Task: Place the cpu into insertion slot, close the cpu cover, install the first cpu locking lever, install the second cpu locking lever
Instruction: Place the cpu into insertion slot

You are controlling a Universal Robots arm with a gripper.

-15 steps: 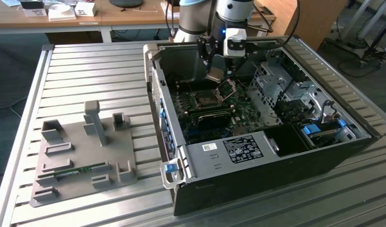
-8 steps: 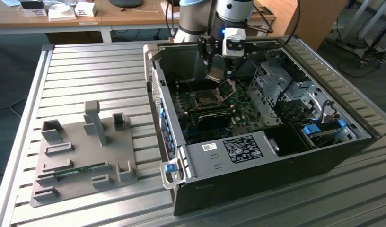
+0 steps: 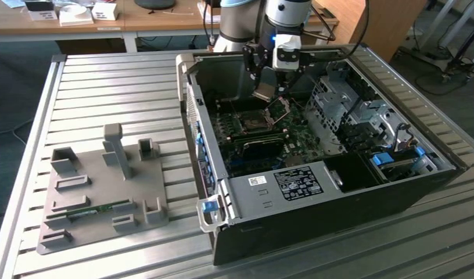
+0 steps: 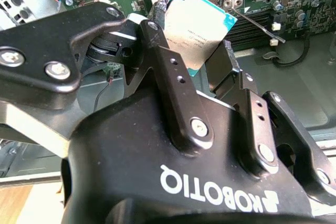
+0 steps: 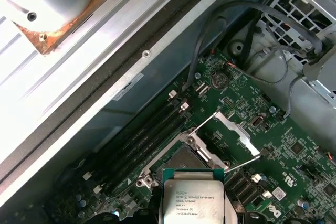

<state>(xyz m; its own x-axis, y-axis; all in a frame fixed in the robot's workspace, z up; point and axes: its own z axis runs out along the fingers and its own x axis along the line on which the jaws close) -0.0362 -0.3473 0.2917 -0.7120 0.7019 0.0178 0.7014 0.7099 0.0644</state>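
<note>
Exterior view: the arm reaches down into the open computer case [image 3: 322, 192]. Its gripper [image 3: 269, 87] hangs above the motherboard [image 3: 299, 136] with the cpu [image 3: 264, 93] carried tilted beneath it. The insertion slot [image 3: 250, 121] lies just below and apart from the chip, and the cpu cover [image 3: 282, 110] stands raised beside it. Second wrist view: the gripper [image 4: 194, 51] is closed on the cpu [image 4: 198, 32], and the fingers [image 4: 169, 72] press against opposite edges of the chip, whose printed face is exposed between them. First wrist view: the cpu [image 5: 193, 199] is held clear of the insertion slot [image 5: 184, 157], which is unoccupied. The cpu cover [image 5: 233, 129] is swung back off the socket, with two thin wire levers standing free near it and the long memory slots [image 5: 139, 142] running alongside. Assessment: the first step, placing the chip, is in hand and not complete; cover and levers are untouched. Seating appears to call for levelling the chip, squaring its edges to the socket rim, and a light, vertical descent, since a skewed entry could damage the contacts.
</note>
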